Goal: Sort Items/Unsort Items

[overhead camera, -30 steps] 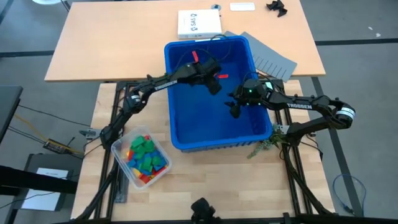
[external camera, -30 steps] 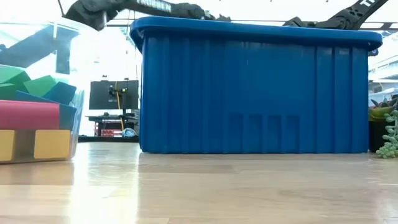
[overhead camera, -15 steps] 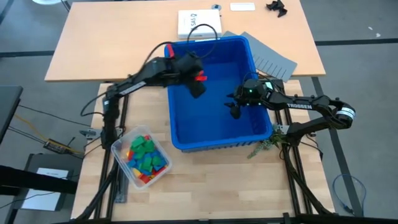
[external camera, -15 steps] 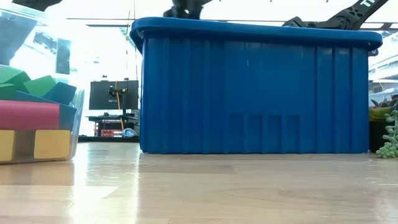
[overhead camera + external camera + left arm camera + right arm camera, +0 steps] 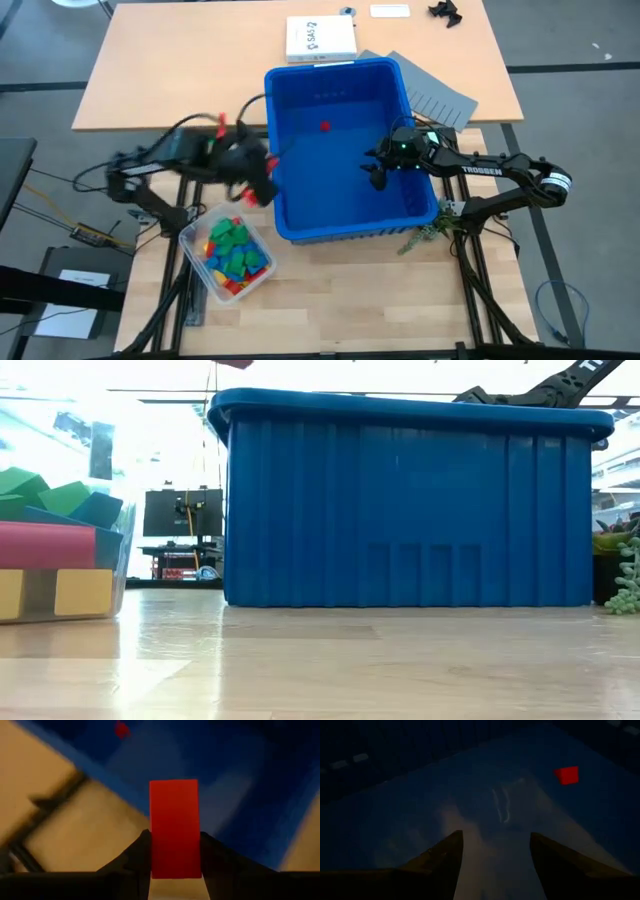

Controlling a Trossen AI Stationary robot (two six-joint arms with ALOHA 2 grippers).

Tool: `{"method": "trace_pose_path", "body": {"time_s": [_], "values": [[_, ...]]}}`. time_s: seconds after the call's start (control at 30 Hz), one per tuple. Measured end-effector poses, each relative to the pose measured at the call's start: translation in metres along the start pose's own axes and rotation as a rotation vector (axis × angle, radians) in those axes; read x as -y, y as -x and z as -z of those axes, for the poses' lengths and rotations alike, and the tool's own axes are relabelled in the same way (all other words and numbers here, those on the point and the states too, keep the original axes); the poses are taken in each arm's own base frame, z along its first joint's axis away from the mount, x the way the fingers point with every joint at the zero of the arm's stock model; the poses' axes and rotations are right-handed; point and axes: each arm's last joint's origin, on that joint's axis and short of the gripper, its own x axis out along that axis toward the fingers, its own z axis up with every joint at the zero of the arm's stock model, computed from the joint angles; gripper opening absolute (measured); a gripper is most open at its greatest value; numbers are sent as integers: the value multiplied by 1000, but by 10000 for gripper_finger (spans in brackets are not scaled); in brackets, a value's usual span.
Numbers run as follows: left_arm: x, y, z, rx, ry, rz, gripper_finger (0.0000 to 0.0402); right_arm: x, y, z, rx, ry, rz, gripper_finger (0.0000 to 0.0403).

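Left gripper [image 5: 175,845] pinches a smooth rectangular red block [image 5: 174,827] just outside the ribbed plastic blue bin [image 5: 285,215]. Right gripper [image 5: 495,855] spread, empty, inside the bin near a small red block [image 5: 567,775].

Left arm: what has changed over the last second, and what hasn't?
The left gripper, shut on a red block, swung out of the blue bin toward the clear container of blocks. Another red block lies on the bin floor. The right gripper stayed open inside the bin; bin and container did not move.
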Motion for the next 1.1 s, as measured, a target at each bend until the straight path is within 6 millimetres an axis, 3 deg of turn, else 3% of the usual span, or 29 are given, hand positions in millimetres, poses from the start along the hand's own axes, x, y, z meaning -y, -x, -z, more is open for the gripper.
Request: {"method": "trace_pose_path", "body": {"time_s": [0.2,0.4,0.63,0.83,0.97,1.1], "values": [[6,1,68,-153,79,65,141,0,0,0,3,-15,1,229],[20,-10,129,-321,12,120,141,0,0,-1,6,-24,1,229],[26,-32,162,-367,-63,71,175,0,0,-1,6,-25,1,229],[22,-35,154,-406,-69,74,244,0,0,-1,5,-25,1,229],[20,-21,125,-354,-52,184,264,0,0,-1,6,-19,1,229],[12,-8,85,-106,-23,201,267,0,0,-1,6,-17,1,229]]}}
